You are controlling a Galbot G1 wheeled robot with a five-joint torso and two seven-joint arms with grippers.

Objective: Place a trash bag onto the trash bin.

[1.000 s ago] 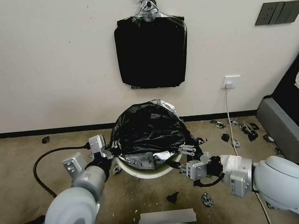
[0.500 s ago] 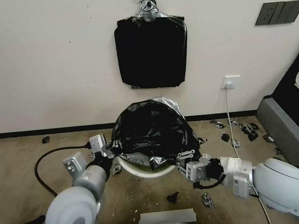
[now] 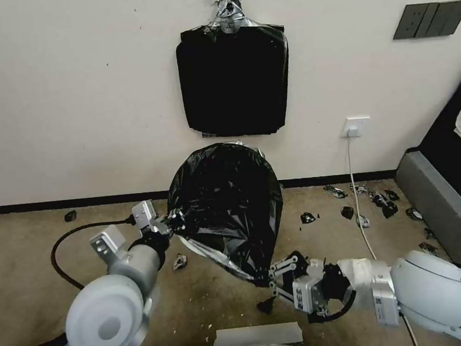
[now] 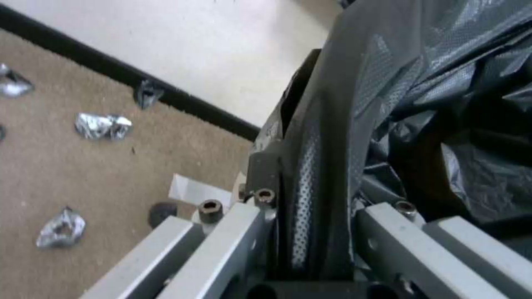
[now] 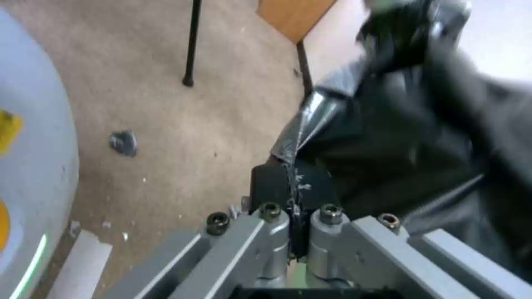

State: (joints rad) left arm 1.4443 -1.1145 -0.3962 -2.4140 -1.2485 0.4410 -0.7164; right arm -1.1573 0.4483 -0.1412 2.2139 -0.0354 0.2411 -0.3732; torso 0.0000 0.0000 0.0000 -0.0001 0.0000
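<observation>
The glossy black trash bag (image 3: 225, 206) stands like a tall dome on the carpet in front of the wall. It hides the trash bin completely. My left gripper (image 3: 174, 221) is shut on the bag's left edge, and a fold of the trash bag (image 4: 310, 174) runs between the left gripper's (image 4: 302, 195) fingers. Low at the front, my right gripper (image 3: 276, 278) is shut on the bag's stretched hem. The right wrist view shows the right gripper (image 5: 294, 189) pinching that silvery edge of the trash bag (image 5: 399, 141).
A flat stack of black bags (image 3: 234, 81) hangs taped to the wall above. Torn black scraps (image 3: 384, 205) litter the carpet at the right. A black cable (image 3: 60, 258) loops at the left. A white cord (image 3: 357, 194) drops from a wall outlet. Grey furniture (image 3: 437, 203) stands at the right.
My right gripper has pulled the bag's front edge down and toward me, covering the bin's cream rim. The bag now stands taller. The left gripper barely moved.
</observation>
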